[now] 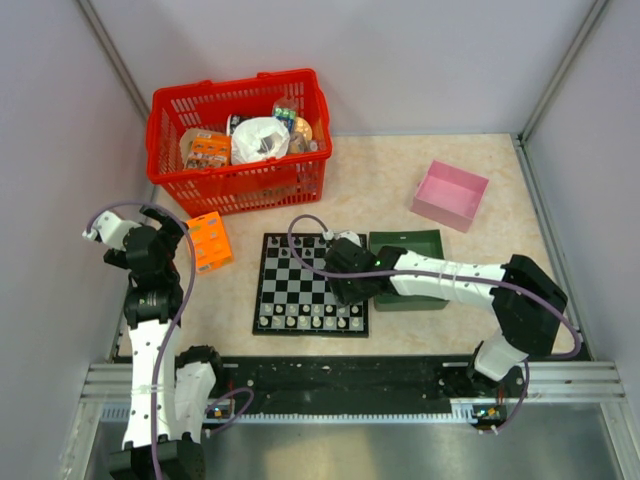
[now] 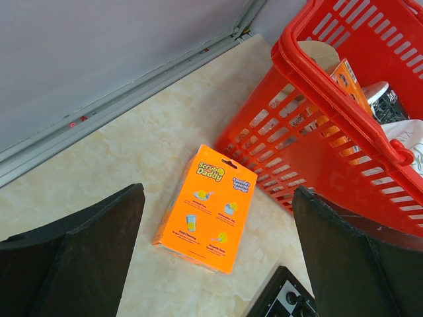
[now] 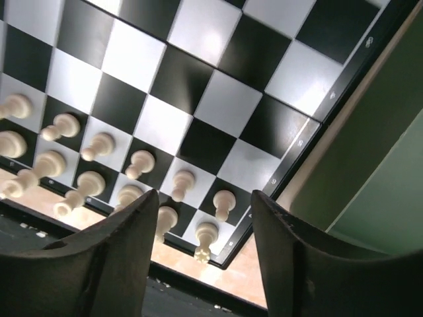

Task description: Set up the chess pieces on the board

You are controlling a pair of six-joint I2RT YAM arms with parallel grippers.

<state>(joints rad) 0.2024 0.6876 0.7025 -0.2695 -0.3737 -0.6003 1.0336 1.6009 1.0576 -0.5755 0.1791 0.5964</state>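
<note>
Hovering above the board's [image 3: 228, 109] near right corner, the right hand [image 3: 205, 205] stands half-open, empty, beside the green tray's [image 3: 390, 191] edge.

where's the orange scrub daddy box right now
In the top view the orange Scrub Daddy box lies left of the board, just in front of the red basket.

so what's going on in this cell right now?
Chess setup, partway through. The right gripper hangs open and empty over the near right corner of the board, next to the green tray. White pieces line the two near rows; the far rows hold black ones. The left gripper is open and idle off to the side, above the orange box by the red basket.
</note>
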